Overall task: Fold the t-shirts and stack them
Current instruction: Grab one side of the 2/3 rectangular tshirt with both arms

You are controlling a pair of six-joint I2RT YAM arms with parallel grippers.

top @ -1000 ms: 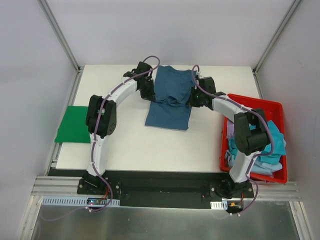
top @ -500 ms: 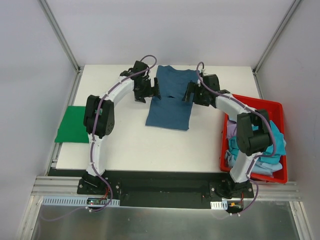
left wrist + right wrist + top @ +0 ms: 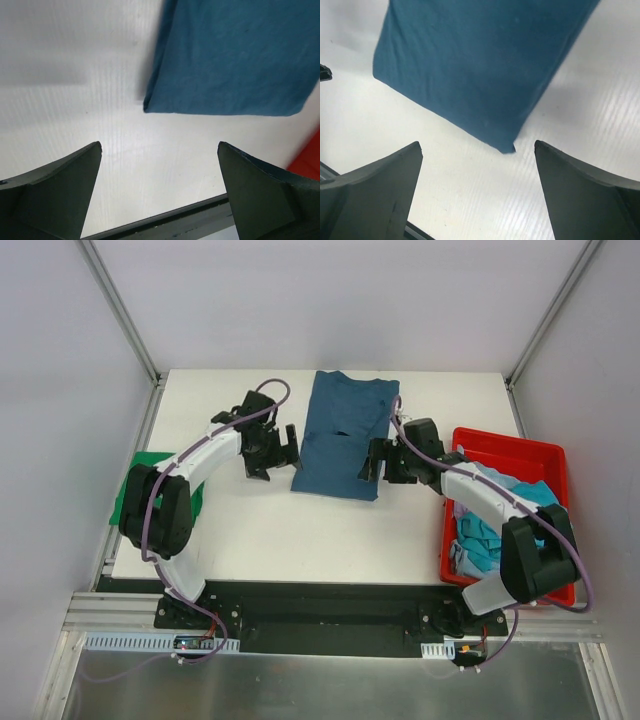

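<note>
Both claws spread, nothing held.
Left gripper (image 3: 283, 452) and right gripper (image 3: 368, 459) flank the folded dark teal-blue t-shirt (image 3: 340, 435) lying flat on the white table (image 3: 300, 535).

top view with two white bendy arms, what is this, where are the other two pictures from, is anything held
These are two robot arms bolted at the near edge of a table, each ending in a two-finger gripper. The wide picture looks down from above; the other two come from a camera on each wrist, so the dark wedges are that arm's own fingers. A dark blue t-shirt lies folded narrow in the middle, a green t-shirt at the left edge, and a red bin on the right holds more shirts. The left gripper and right gripper are open beside the blue shirt, holding nothing.
</note>
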